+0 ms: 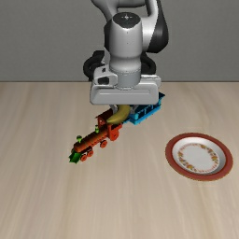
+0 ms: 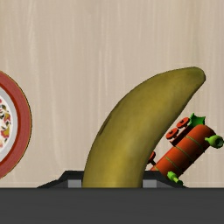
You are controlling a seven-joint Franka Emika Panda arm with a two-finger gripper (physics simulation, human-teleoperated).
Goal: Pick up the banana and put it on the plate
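The yellow-green banana [image 1: 116,117] hangs under my gripper [image 1: 122,109] near the middle of the wooden table. From the wrist, the banana [image 2: 140,131] rises from between my fingers, curving away from the hand, and both fingers press its sides at its near end. My gripper [image 2: 114,180] is shut on it. The white plate [image 1: 197,154] with a red patterned rim lies on the exterior view's right, farther forward than the gripper. From the wrist, the plate's rim [image 2: 21,122] lies off to one side of the banana.
A red and green toy train [image 1: 93,142] lies just forward of the gripper, toward the exterior view's left; from the wrist the train [image 2: 187,150] sits beside the banana, opposite the plate. A blue object [image 1: 147,112] lies under the hand's right side in the exterior view.
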